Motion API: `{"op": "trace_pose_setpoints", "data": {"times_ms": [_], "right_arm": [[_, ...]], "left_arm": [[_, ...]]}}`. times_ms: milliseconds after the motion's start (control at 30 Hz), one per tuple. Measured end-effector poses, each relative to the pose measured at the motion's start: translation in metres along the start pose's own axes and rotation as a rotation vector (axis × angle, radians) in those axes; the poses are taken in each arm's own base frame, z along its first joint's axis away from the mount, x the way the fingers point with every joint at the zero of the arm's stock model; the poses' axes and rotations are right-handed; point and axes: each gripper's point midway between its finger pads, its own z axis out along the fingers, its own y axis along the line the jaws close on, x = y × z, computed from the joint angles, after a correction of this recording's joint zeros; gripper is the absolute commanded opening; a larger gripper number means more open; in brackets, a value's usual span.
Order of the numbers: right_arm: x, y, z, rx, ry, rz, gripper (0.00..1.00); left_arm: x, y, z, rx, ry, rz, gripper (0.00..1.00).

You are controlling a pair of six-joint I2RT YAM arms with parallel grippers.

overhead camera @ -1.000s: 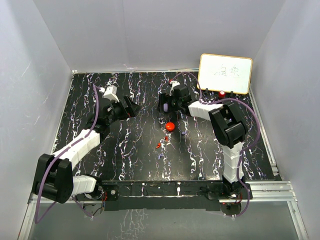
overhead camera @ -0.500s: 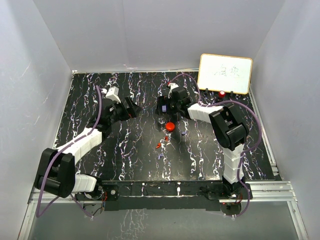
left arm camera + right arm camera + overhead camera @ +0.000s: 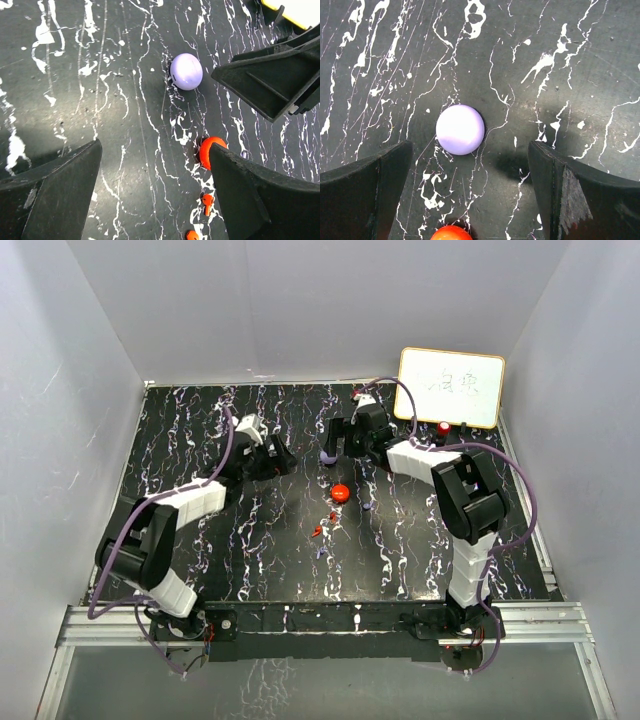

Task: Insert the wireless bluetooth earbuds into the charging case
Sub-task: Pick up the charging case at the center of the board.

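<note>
Two round cases are counted on the black, white-veined table (image 3: 200, 430): a lavender case (image 3: 460, 129) and a red case (image 3: 341, 493). Both are seen as smooth domes. Four earbuds are counted. The two red earbuds (image 3: 207, 201) are tiny orange-red bits with short stems. The two lavender earbuds (image 3: 367, 506) are only pale specks in the top view, too small for their shape to be made out.

All four are found loose on the table near its middle, outside the cases. The red pair lies just nearer than the red case. One lavender bud lies just to the right of that case, and the other lies nearer than the red pair.

One whiteboard (image 3: 451, 387) is propped at the far right corner. Handwriting is seen on it, but it cannot be read.

The left gripper (image 3: 155, 150) is held wide apart over the table with nothing gripped. The right gripper (image 3: 470, 147) is likewise spread fully, and the lavender case lies below it, between its fingers but untouched (the red case lies at that view's lower edge).
</note>
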Motion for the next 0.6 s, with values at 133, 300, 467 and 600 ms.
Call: {"op": "trace_pose_setpoints", "data": {"times_ms": [133,300,467,600], "right_arm": [[-0.002,-0.007,-0.001,0.008,-0.001,0.022,0.98],[-0.004,-0.011,-0.002,-0.014,0.006,0.049,0.97],[-0.003,-0.012,0.007,-0.034,0.020,0.050,0.97],[0.010,-0.009,0.015,-0.040,0.058,0.034,0.97]], "left_arm": [[0.003,-0.008,0.016,0.013,0.019,0.028,0.85],[0.008,-0.008,0.032,0.002,0.044,0.052,0.84],[0.010,-0.005,0.033,-0.021,0.047,0.061,0.84],[0.007,-0.004,0.028,-0.034,0.043,0.068,0.85]]}}
